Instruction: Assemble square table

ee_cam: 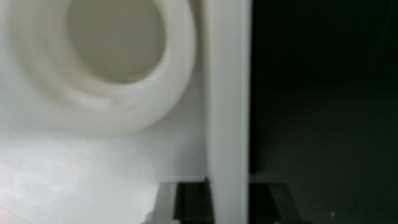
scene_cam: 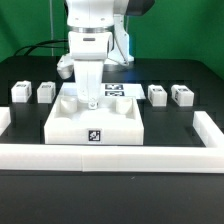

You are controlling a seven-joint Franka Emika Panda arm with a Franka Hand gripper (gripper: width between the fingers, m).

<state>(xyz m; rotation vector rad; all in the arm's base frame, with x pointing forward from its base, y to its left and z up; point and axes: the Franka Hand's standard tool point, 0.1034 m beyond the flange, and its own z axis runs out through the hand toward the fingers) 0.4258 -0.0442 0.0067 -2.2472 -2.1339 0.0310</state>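
Black bench (scene_cam: 110,200) — tool (scene_cam: 90,102) tight on rim of square slab (scene_cam: 68,128) (4 legs (scene_cam: 21,93) aside)

One slab (scene_cam: 65,125), four legs (scene_cam: 20,93) (scene_cam: 46,92) (scene_cam: 157,94) (scene_cam: 181,94), one border wall (scene_cam: 110,156).

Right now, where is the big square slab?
In the exterior view, the square tabletop lies centre, between that view's left legs and right legs, border wall in front.

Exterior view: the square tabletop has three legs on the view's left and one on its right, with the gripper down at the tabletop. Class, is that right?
Not quite: the leg count is wrong. The exterior view shows two legs on its left of the square tabletop and two more on its right. The gripper is down at the tabletop, as stated.
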